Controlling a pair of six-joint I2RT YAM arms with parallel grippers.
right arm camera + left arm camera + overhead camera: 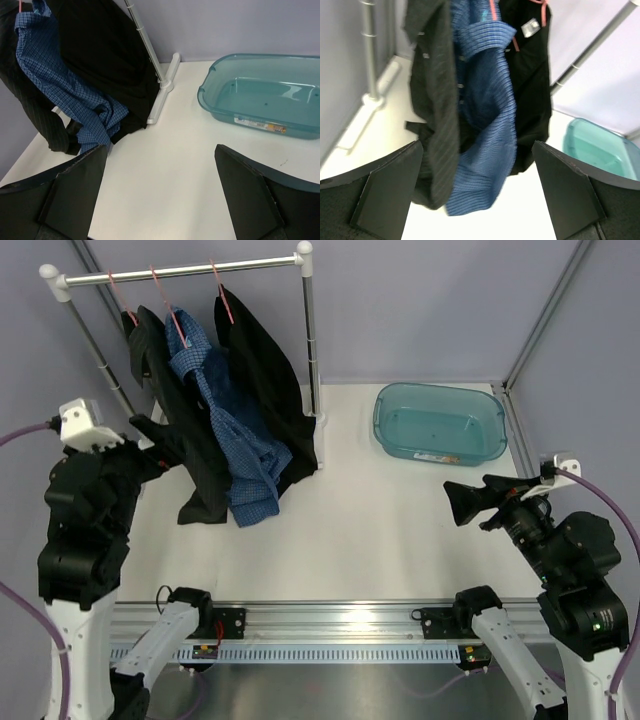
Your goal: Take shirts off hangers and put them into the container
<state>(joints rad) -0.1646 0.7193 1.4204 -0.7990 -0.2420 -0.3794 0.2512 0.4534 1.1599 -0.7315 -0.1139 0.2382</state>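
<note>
Where the rail stands at the far left of the table, the three shirts hang from it on thin pink hangers. A dark shirt is on the left, the blue checked shirt in the middle and a black shirt on the right. Their lower ends reach down to the tabletop, and the blue one bunches there between the two dark ones. The teal tub sits at the far right, well apart from the rail. The left gripper is near the shirts on their left side and faces them, its jaws spread wide and holding nothing. The right gripper hovers near the tub's near side, pointing left, with its jaws likewise wide and empty.
</note>
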